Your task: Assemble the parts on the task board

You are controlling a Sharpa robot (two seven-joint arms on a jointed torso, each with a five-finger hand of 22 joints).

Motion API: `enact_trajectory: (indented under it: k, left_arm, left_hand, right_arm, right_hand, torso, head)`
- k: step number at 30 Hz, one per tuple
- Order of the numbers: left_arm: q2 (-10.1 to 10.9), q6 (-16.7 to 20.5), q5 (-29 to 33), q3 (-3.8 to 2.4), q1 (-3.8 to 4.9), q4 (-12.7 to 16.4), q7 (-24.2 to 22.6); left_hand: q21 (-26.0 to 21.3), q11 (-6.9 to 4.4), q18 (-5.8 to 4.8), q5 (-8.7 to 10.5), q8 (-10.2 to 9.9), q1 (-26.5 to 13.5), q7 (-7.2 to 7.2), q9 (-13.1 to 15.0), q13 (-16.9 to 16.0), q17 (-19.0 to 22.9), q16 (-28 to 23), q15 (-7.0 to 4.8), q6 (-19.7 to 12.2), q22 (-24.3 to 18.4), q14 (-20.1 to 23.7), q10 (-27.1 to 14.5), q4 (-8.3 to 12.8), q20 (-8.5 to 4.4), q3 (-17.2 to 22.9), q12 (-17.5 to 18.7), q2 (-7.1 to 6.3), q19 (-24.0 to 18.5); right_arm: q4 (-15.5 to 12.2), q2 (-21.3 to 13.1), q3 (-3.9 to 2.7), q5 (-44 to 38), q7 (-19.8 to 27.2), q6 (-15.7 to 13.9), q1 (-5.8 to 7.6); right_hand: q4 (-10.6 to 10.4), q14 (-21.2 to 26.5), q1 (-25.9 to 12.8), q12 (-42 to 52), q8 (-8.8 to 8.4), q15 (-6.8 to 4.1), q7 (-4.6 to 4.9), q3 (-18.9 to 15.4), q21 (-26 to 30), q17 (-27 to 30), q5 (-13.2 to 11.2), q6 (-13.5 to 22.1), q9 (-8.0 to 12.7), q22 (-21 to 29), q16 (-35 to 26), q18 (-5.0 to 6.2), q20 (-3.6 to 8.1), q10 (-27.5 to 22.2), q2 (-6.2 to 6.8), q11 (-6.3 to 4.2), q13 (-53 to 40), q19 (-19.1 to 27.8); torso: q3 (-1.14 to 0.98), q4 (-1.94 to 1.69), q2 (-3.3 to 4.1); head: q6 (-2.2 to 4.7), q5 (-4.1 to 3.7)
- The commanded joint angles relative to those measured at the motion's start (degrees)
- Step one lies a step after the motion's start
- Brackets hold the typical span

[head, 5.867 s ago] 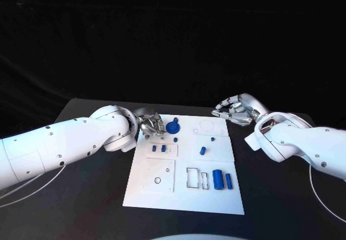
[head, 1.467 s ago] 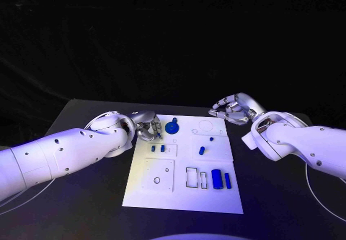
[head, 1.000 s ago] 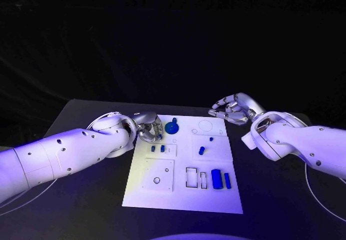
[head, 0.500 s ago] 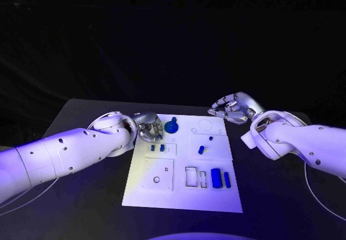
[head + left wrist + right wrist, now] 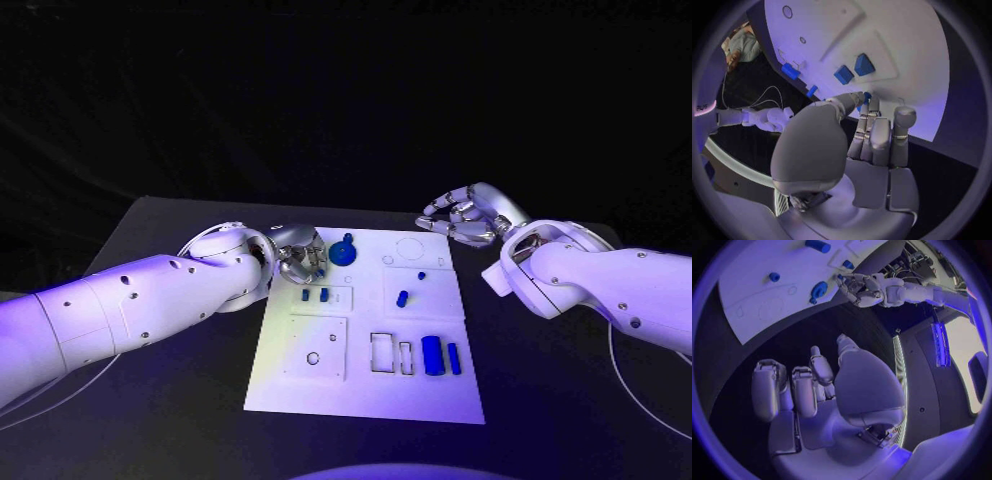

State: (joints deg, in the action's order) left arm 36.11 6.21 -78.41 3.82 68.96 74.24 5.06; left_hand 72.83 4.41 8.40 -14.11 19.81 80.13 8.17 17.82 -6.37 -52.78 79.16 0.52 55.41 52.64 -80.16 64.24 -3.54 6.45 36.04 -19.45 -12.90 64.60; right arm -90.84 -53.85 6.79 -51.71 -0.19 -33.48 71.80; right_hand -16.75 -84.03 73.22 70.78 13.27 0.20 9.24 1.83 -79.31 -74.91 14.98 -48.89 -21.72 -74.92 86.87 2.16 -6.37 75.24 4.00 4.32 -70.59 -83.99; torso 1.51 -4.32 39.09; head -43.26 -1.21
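The left hand (image 5: 299,257) sits at the far left corner of the task board (image 5: 361,400), its fingers drawn together over the board's edge. In the left wrist view the thumb and a finger (image 5: 859,100) meet on a small blue part (image 5: 866,96), pinching it just above the white surface. Just beside that hand, on the board, stands a round blue part with a stem (image 5: 343,252). Nearer the robot, two small blue blocks (image 5: 315,295) lie side by side on a low rectangular plate.

The right hand (image 5: 464,217) hovers off the far right corner of the board, above the black table (image 5: 159,240). Its fingers are curled inward and nothing lies in them; the right wrist view shows them bent toward the palm (image 5: 817,385) with bare table beneath.

Toward the middle of the board lie a tiny blue dot (image 5: 421,275) and a short blue peg (image 5: 402,298). At the near right, a thick blue cylinder (image 5: 431,355) and a thinner blue bar (image 5: 453,358) lie parallel, just beside two empty rectangular outlines (image 5: 384,353).
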Motion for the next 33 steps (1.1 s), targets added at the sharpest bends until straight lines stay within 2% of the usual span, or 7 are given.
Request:
enact_trajectory:
  k: [1, 11, 17, 29, 30, 31, 33]
  left_arm:
    - [-0.2, -1.2, 0.2, 0.07, -0.09, 0.0, -0.2]
    - [0.1, -0.8, 0.3, 0.08, -0.09, 0.2, 0.3]
    - [0.3, 0.0, 0.6, 0.08, -0.10, 0.5, 0.1]
    - [0.7, 1.3, 0.8, 0.07, -0.11, 0.7, -0.1]
    - [0.8, 1.4, 0.8, 0.07, -0.11, 0.7, -0.2]
    - [0.9, 1.4, 0.8, 0.07, -0.11, 0.8, -0.2]
    - [1.2, 1.7, 1.0, 0.06, -0.12, 1.0, -0.2]
  left_hand:
    - [-0.3, 0.01, -0.40, 0.32, -0.3, -0.1, 0.06, 0.1, 0.0, 0.0, -0.2, -0.15, 0.4, -0.1, 0.2, 0.5, 0.3, -0.11, 0.0, 0.4, 0.16, -0.2]
    - [-1.3, 1.23, -0.14, 0.13, -2.7, -1.3, 1.29, -0.9, 0.5, 1.0, -0.5, 0.79, -2.3, -1.7, 0.9, -1.7, 0.4, 0.28, -1.0, 2.8, -1.71, -1.5]
    - [-2.2, 2.22, 0.16, -0.05, -4.4, -1.7, 2.11, -1.7, 0.9, 2.6, -0.8, 1.65, -4.1, -3.4, 1.8, -4.1, 0.5, 1.05, -1.2, 4.3, -2.64, -2.9]
    - [-2.8, 2.69, 0.37, -0.22, -5.4, -1.8, 2.57, -2.2, 0.9, 3.5, -0.9, 2.09, -5.3, -4.3, 2.5, -5.3, 0.7, 1.53, -1.5, 4.8, -2.93, -3.6]
    - [-2.8, 2.70, 0.38, -0.22, -5.4, -1.8, 2.59, -2.3, 0.9, 3.6, -0.9, 2.09, -5.4, -4.4, 2.5, -5.4, 0.7, 1.54, -1.5, 4.8, -2.94, -3.7]
    - [-3.0, 2.79, 0.44, -0.21, -5.5, -1.8, 2.68, -2.3, 1.0, 3.9, -1.0, 2.16, -5.4, -4.7, 2.7, -5.6, 0.7, 1.60, -1.5, 4.9, -2.97, -3.9]
    - [-3.4, 2.95, 0.57, -0.23, -5.6, -1.8, 2.79, -2.4, 1.0, 4.7, -1.2, 2.30, -5.5, -5.3, 3.1, -6.1, 0.7, 1.72, -1.6, 5.1, -3.02, -4.5]
  right_arm:
    - [0.0, 0.0, 0.00, -0.6, 0.4, 0.1, -0.04]
    - [0.1, 0.0, 0.00, -0.6, 0.4, 0.2, -0.04]
    - [0.1, -0.1, 0.00, -0.6, 0.4, 0.2, -0.06]
    - [0.4, -0.1, 0.00, -0.9, 0.1, 0.7, -0.14]
    - [0.6, -0.1, 0.00, -1.0, 0.0, 1.1, -0.15]
    - [0.7, -0.1, 0.00, -1.2, 0.0, 1.5, -0.17]
    - [1.2, -0.1, 0.00, -2.3, -0.2, 3.0, -0.20]
  right_hand:
    - [0.1, -4.1, -0.1, 0.2, 0.38, -0.28, -0.26, -0.2, 0.3, -7.0, 0.3, 0.0, 0.1, -7.1, -0.2, 0.65, 0.48, 0.2, -0.34, -0.17, -0.1, -0.1]
    - [0.1, -4.1, -0.1, 0.2, 0.38, -0.28, -0.26, -0.2, 0.3, -7.0, 0.3, 0.0, 0.1, -7.1, -0.2, 0.65, 0.48, 0.2, -0.34, -0.17, -0.1, -0.1]
    - [0.1, -4.1, 0.1, 0.1, 0.57, -0.34, -0.31, -0.4, 0.5, -6.9, 0.4, -0.1, 0.1, -7.0, -0.3, 0.69, 0.52, 0.0, -0.49, -0.22, 0.2, -0.1]
    - [0.2, -4.0, 0.3, -0.6, 0.62, -0.35, -0.32, -0.5, 1.0, -6.5, 0.5, -0.1, 0.1, -6.6, -0.5, 0.83, 0.53, -0.5, -0.44, -0.23, 0.8, 0.2]
    - [0.2, -3.9, 0.6, -1.5, 0.70, -0.36, -0.34, -0.5, 1.4, -6.2, 0.5, -0.2, 0.1, -6.4, -0.6, 0.92, 0.54, -1.3, -0.39, -0.23, 1.7, 0.4]
    - [0.1, -3.2, 1.6, -9.6, 1.19, -0.49, -0.40, -0.4, 4.6, -3.8, 0.7, -0.4, 0.0, -4.2, -1.9, 1.64, 0.60, -7.7, -0.46, -0.39, 9.3, 2.1]
    - [0.4, -2.8, 2.9, -16.3, 1.40, -0.54, -0.49, 0.0, 7.0, -2.4, 0.7, -0.4, 0.0, -2.6, -2.7, 2.19, 0.68, -12.8, -0.49, -0.35, 15.4, 3.3]
  torso:
    - [-0.03, -0.03, -0.02]
    - [0.02, -0.01, -0.01]
    - [0.05, -0.05, -0.03]
    - [0.04, 0.00, -0.06]
    - [0.02, 0.00, -0.06]
    - [0.05, -0.01, -0.05]
    - [0.04, 0.00, -0.07]
  head:
    - [0.09, -0.03]
    - [0.08, -0.08]
    - [0.10, -0.11]
    - [0.16, -0.13]
    - [0.16, -0.13]
    - [0.19, -0.11]
    - [0.22, -0.12]
